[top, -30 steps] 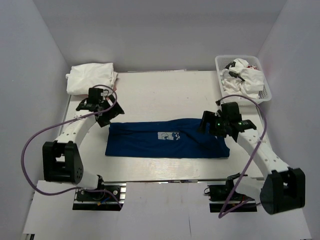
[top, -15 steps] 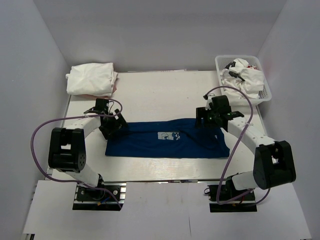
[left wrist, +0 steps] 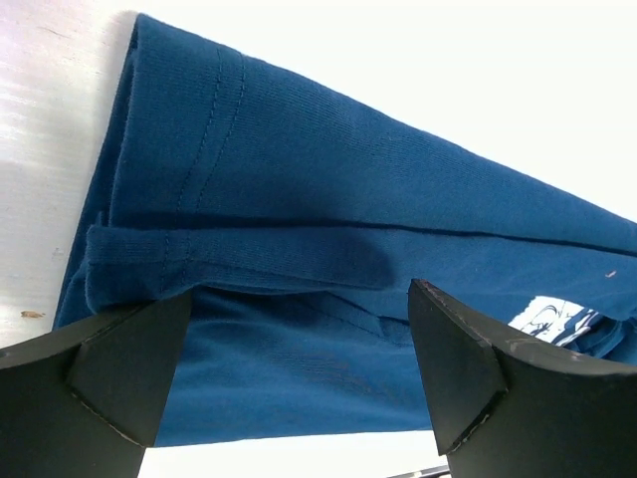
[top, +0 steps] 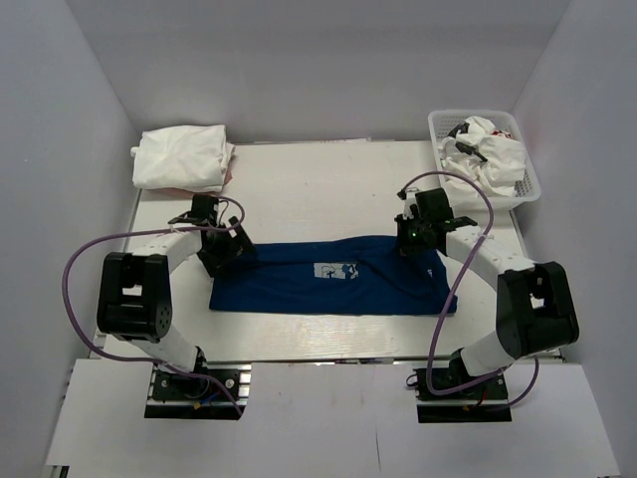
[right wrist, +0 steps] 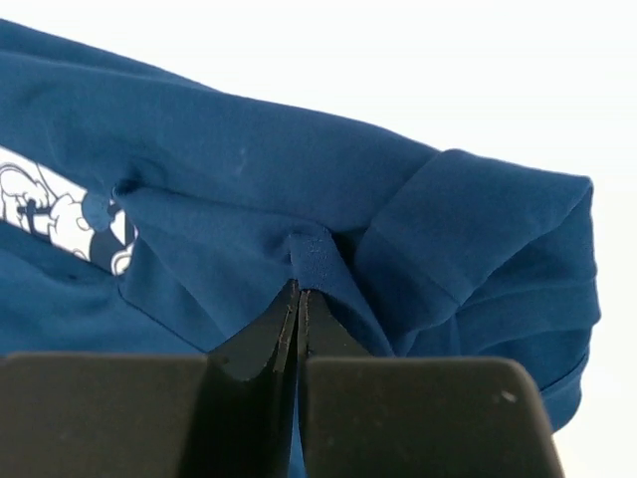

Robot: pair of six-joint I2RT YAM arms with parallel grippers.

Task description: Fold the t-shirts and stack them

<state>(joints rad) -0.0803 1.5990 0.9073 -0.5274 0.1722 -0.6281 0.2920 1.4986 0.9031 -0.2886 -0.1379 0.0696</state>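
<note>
A navy blue t-shirt [top: 328, 280] with a pale print lies folded into a long strip across the middle of the table. My left gripper [top: 227, 254] stands open low over its left end; in the left wrist view the fingers [left wrist: 124, 363] straddle the hemmed cloth [left wrist: 348, 229] without pinching it. My right gripper [top: 410, 239] is at the strip's far right corner. In the right wrist view it [right wrist: 302, 294] is shut, with a small pucker of the navy cloth [right wrist: 249, 169] caught at its tips beside the folded sleeve.
A folded white t-shirt [top: 182, 157] lies at the back left corner. A white mesh basket [top: 436, 134] at the back right holds crumpled white t-shirts [top: 490, 157]. Grey walls close in on three sides of the table.
My right gripper moved inward onto the shirt's far right corner and closed on the cloth. My left gripper came down to the shirt's left end and stayed open.
</note>
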